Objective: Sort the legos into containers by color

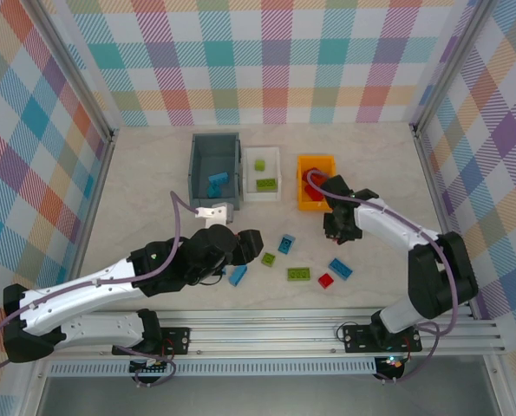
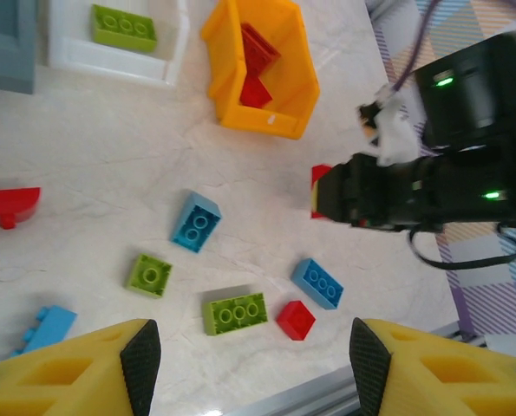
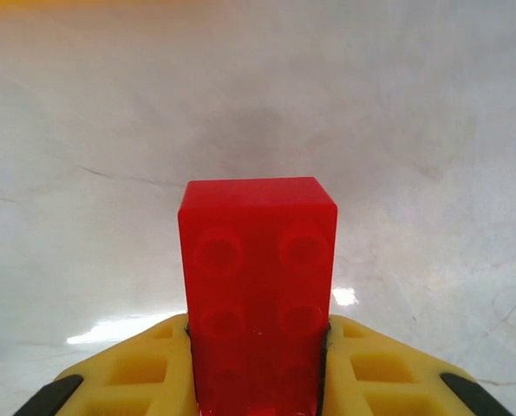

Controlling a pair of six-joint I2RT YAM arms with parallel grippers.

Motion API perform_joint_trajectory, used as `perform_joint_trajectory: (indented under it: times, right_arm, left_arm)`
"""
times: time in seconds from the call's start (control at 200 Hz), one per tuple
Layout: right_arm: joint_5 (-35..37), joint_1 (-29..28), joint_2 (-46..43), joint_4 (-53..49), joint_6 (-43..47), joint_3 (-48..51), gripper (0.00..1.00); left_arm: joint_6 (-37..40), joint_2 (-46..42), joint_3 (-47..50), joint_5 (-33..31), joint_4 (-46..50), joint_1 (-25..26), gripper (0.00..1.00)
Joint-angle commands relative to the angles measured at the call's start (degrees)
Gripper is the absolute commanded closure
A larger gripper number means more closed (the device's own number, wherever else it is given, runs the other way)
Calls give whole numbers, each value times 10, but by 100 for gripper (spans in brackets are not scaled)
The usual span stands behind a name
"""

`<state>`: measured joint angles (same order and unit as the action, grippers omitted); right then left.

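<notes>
**A:** Starting at the left, how does the left gripper (image 2: pixel 249 347) stand?

**B:** Its jaws are spread wide with nothing between them. It sits nearer the arm bases than the white rectangular plastic bin (image 1: pixel 251 178), slightly to that bin's left.

**A:** And the containers?

**B:** The slate grey-blue plastic bin (image 1: pixel 197 169) stands just beside the white bin's left wall and holds a light blue studded plastic brick (image 1: pixel 217 182). The white bin itself holds two lime green plastic bricks (image 1: pixel 265 184). Just to its right, a small gap away, is the orange-yellow plastic bin (image 1: pixel 310 204) with red plastic bricks (image 1: pixel 308 180) inside.

**A:** What lies loose on the desk (image 1: pixel 145 173)?

**B:** All the loose pieces lie on the white bin's near side, well apart from it. There are three loose light blue bricks (image 1: pixel 286 243), two loose lime green bricks (image 1: pixel 298 274) and two red bricks, one of them small and square.

**A:** And the right gripper (image 3: pixel 258 351)?

**B:** Its jaws are pinching a red studded brick (image 3: pixel 258 260), which sticks out past the fingertips. In the top view the gripper is to the right of the white bin and somewhat nearer the arm bases. I cannot tell whether the brick touches the desk.
</notes>
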<state>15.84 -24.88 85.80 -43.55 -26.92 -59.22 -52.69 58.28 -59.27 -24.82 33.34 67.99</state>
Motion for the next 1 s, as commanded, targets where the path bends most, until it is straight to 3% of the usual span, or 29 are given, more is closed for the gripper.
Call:
perform_joint_trajectory:
  times: [0.0, 0.405, 0.47, 0.535, 0.77, 0.995]
  right_arm:
    - [-5, -4, 3, 4, 30, -74, 77]
    - [-95, 40, 227, 20, 107, -301, 75]
    - [-95, 43, 245, 19, 109, -311, 72]
    - [-92, 43, 253, 20, 113, -315, 61]
    - [-78, 37, 184, 15, 121, -307, 44]
    - [-57, -10, 55, 3, 116, -267, 44]
  left_arm:
    - [11, -15, -9, -44, 33, 6, 38]
    - [12, -31, -16, -60, 45, 6, 38]
    - [12, -33, -14, -61, 51, 6, 38]
    - [11, -32, -15, -63, 60, 6, 38]
    - [-26, -21, -24, -80, 130, 5, 38]
    - [-64, -6, -22, -29, 213, -56, 38]
